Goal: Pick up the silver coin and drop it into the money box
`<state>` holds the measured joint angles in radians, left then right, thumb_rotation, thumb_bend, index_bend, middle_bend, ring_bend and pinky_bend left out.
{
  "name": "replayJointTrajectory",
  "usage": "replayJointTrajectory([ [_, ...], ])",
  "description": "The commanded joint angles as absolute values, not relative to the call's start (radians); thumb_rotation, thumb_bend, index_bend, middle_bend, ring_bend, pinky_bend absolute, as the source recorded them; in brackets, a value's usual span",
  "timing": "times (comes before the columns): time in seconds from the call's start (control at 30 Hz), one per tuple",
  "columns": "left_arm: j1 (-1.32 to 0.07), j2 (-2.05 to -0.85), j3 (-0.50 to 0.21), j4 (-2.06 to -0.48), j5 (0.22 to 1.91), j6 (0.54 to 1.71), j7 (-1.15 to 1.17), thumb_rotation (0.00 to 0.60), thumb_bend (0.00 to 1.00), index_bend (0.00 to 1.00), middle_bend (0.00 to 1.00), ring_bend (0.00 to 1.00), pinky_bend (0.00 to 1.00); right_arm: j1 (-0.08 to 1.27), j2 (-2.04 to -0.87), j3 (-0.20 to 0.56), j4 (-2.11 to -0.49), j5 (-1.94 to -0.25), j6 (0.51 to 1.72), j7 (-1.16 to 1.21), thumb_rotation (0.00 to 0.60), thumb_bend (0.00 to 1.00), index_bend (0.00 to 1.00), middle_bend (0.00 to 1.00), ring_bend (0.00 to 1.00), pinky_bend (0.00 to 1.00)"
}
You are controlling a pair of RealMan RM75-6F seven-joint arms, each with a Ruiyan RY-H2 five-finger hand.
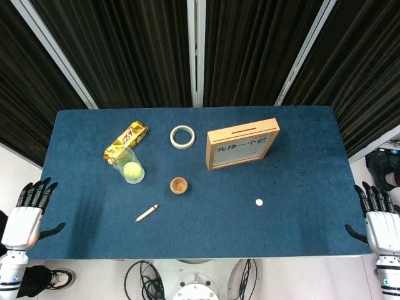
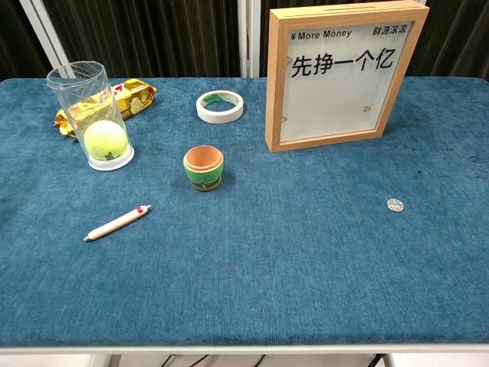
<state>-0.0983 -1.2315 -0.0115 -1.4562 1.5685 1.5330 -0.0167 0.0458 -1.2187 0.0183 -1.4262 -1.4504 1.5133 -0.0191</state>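
Small round silver coin [image 1: 259, 202] lay flat on the blue felt-covered table [image 1: 300, 144], alone on my right side, well in front of the upright wooden-framed money box [image 1: 242, 144] with its clear printed face. My right hand [image 1: 381, 220] hung off the table's right edge, fingers apart, holding nothing; my left hand [image 1: 28, 212] sat likewise off the left edge, empty and spread. Step in hand, as I judged it: reach for the coin with the right. A flat coin on soft cloth wanted a low fingertip pinch at its rim. The slot on the box's top edge looked narrow, so the coin should go in edge-on.
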Motion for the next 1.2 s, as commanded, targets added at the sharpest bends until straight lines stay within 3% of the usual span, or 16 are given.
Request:
replayJointTrajectory([
  [0.03,-0.099,-1.231,-0.013,-1.458,1.566,1.530,-0.012,0.600,0.10,0.08,0.00,0.00,0.00,0.048,-1.220,0.021,-1.430,-1.452,1.506,-0.022,0.600,0.08,0.00,0.00,0.00,0.00],
  [0.4,-0.111,-1.234,-0.016,-1.466,1.573,1.517,-0.010,0.600,0.10,0.08,0.00,0.00,0.00,0.070,-1.204,0.019,-1.484,-1.501,1.483,-0.065,0.600,0.08,0.00,0.00,0.00,0.00],
  [0.7,-0.112,-1.251,-0.011,-1.446,1.578,1.514,-0.028,0.600,0.10,0.08,0.00,0.00,0.00,0.179,-1.228,-0.001,-1.584,-1.591,1.339,-0.265,0.600,0.09,0.00,0.00,0.00,0.00],
  [0.93,-0.100,-1.241,-0.008,-1.443,1.583,1.534,-0.037,0.600,0.10,0.08,0.00,0.00,0.00,0.291,-1.324,0.030,-1.554,-1.492,1.124,-0.364,0.600,0.10,0.00,0.00,0.00,0.00],
  [1.07,-0.098,-1.236,-0.008,-1.440,1.577,1.532,-0.042,0.600,0.10,0.08,0.00,0.00,0.00,0.324,-1.367,0.035,-1.536,-1.473,1.080,-0.375,0.600,0.14,0.00,0.00,0.00,0.00],
  [1.2,-0.101,-1.238,-0.010,-1.433,1.574,1.525,-0.047,0.600,0.10,0.08,0.00,0.00,0.00,0.340,-1.395,0.040,-1.522,-1.475,1.080,-0.383,0.600,0.18,0.09,0.00,0.00,0.00],
])
